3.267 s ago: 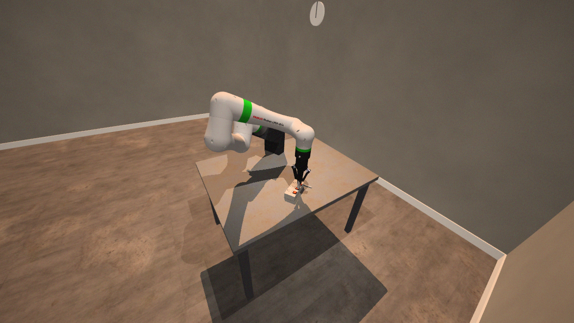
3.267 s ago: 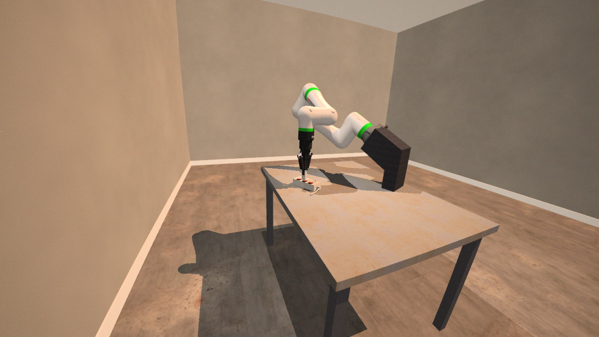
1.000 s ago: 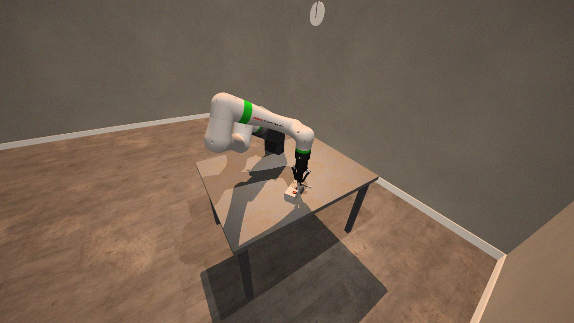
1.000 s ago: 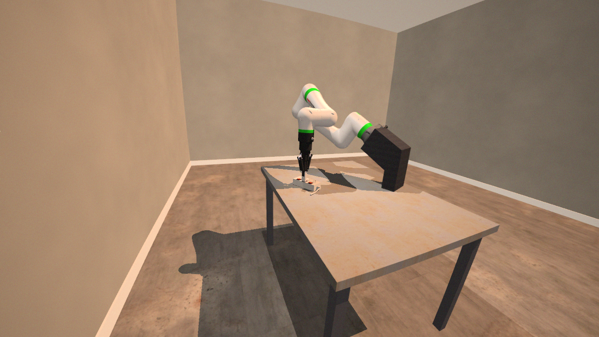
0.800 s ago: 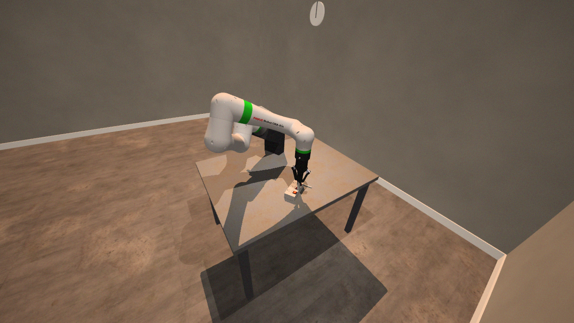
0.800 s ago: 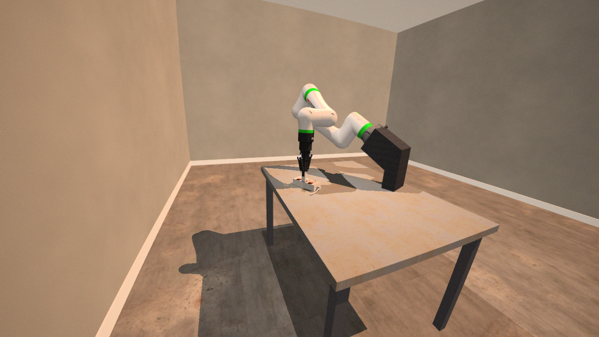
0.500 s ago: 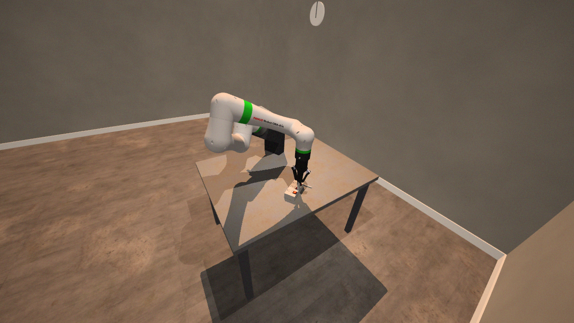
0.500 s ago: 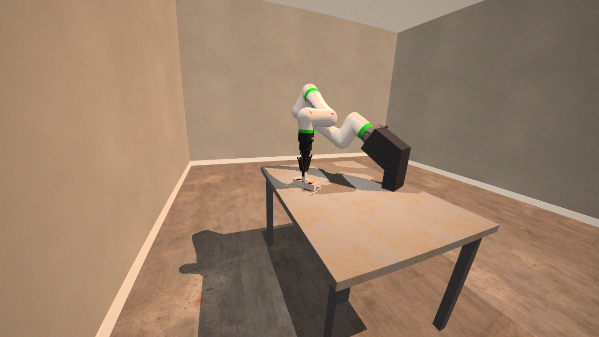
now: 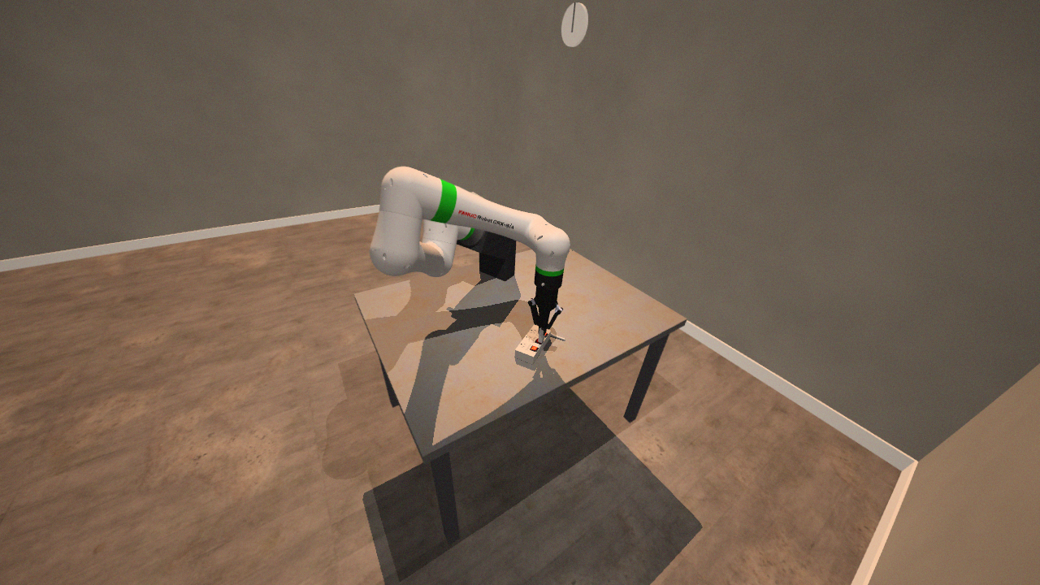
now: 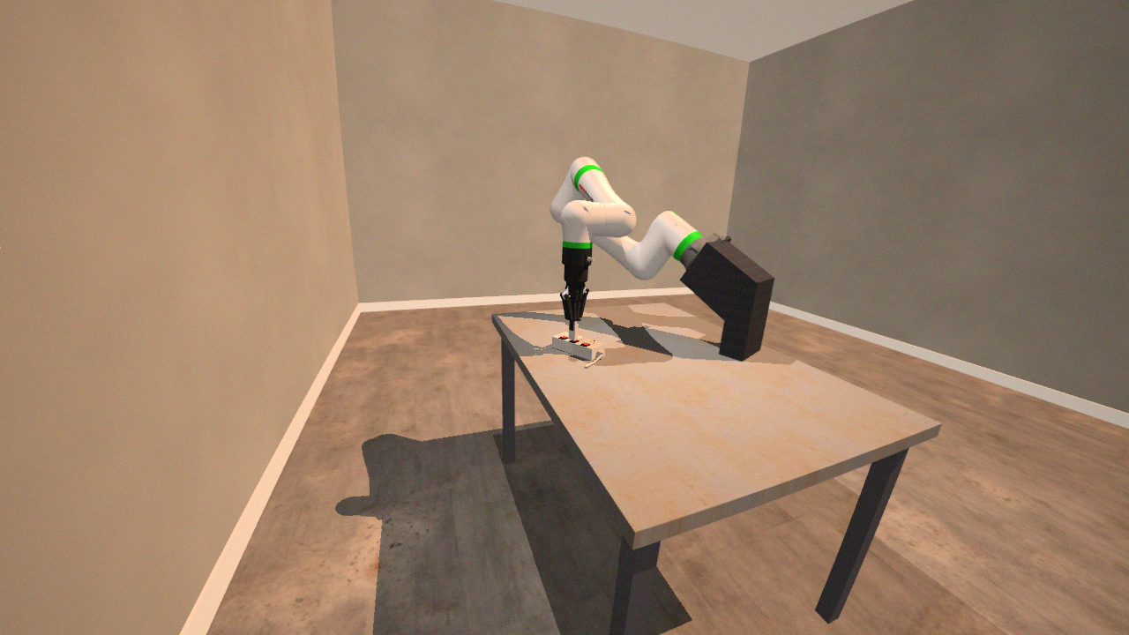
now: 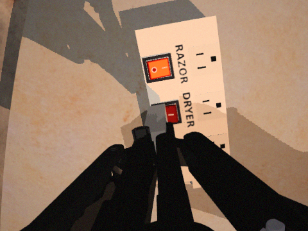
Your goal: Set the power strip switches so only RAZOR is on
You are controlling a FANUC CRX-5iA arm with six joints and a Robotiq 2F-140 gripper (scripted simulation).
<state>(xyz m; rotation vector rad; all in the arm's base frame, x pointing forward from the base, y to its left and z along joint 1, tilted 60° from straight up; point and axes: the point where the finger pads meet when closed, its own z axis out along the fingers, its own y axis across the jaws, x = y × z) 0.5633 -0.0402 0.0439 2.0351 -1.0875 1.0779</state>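
A cream power strip (image 11: 201, 47) (image 9: 529, 348) (image 10: 574, 345) lies label side up on the table (image 9: 450, 378) (image 10: 710, 426). Its RAZOR switch (image 11: 158, 68) glows bright orange. The DRYER switch (image 11: 171, 113) below it is dark red, and my fingertips touch its near edge. My gripper (image 11: 158, 118) (image 9: 540, 331) (image 10: 571, 322) is shut with nothing between the fingers and points straight down at the strip. The strip's near end is hidden behind the fingers in the wrist view.
The arm's dark base block (image 10: 729, 295) (image 9: 498, 257) stands at the table's back. The strip lies near the table's edge (image 10: 520, 354). A short white cord stub (image 10: 594, 361) sticks out of the strip's end.
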